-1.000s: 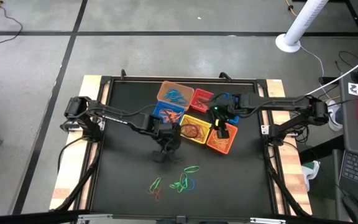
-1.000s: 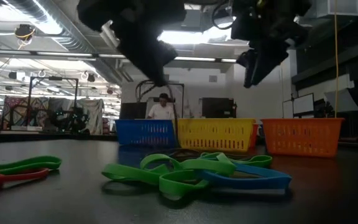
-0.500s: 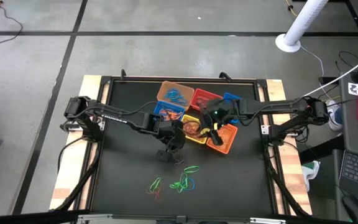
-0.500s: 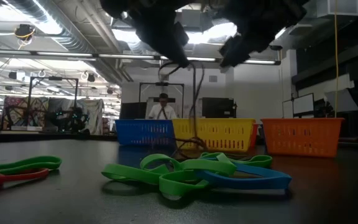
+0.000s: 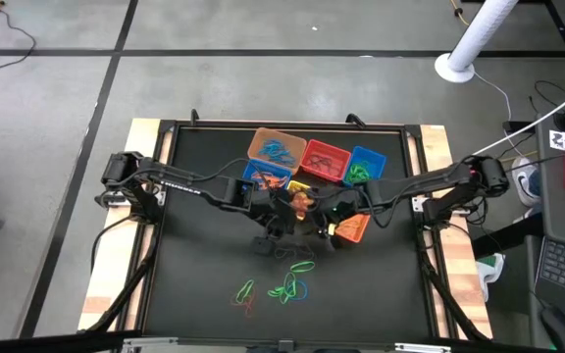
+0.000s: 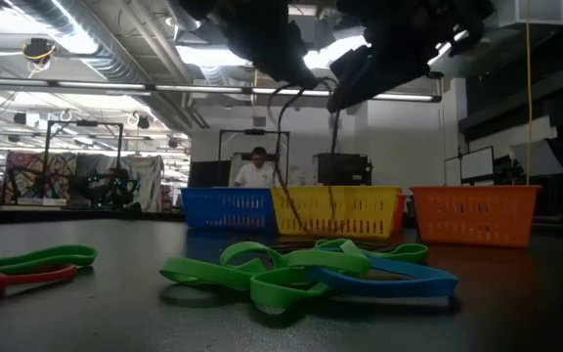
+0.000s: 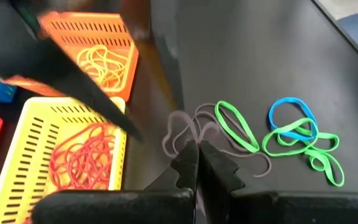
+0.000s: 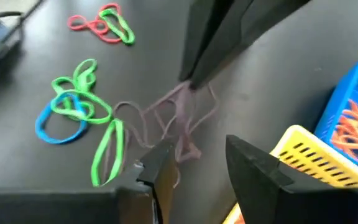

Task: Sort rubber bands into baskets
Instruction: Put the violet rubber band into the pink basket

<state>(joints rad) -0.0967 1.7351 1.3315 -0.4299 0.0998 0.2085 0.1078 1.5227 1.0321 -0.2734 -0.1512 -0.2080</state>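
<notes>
Left gripper (image 7: 193,163): fingers pressed together, pinching a tangle of pale thin bands (image 7: 191,134) that hangs from the tips; it sits above the dark table (image 5: 194,265), just in front of the cluster of baskets.
Right gripper (image 8: 191,163): fingers spread, nothing between them; it faces the left gripper's tips, with the dangling pale tangle just ahead of its own fingers.
Pale bands: in the low view they hang as thin dark strands (image 6: 283,147) below the left gripper, in front of the yellow basket (image 6: 338,211).
Yellow basket: beside the left gripper, holding red bands (image 7: 79,163).
Orange basket (image 7: 98,50): past the yellow one from the left gripper, holding yellow bands.
Blue basket (image 8: 353,118): near the right gripper, holding orange bands.
Rear baskets: tan-orange (image 5: 276,147), red (image 5: 324,160) and a second blue (image 5: 365,165) stand in a row on the far side of both grippers.
Green and blue bands (image 7: 294,138): loose heap on the table, near the left gripper on the side away from the baskets.
Red and green bands (image 8: 102,25): smaller loose group, well apart from the right gripper, beyond the green and blue heap.
Person (image 6: 257,169): in the room behind the table.
</notes>
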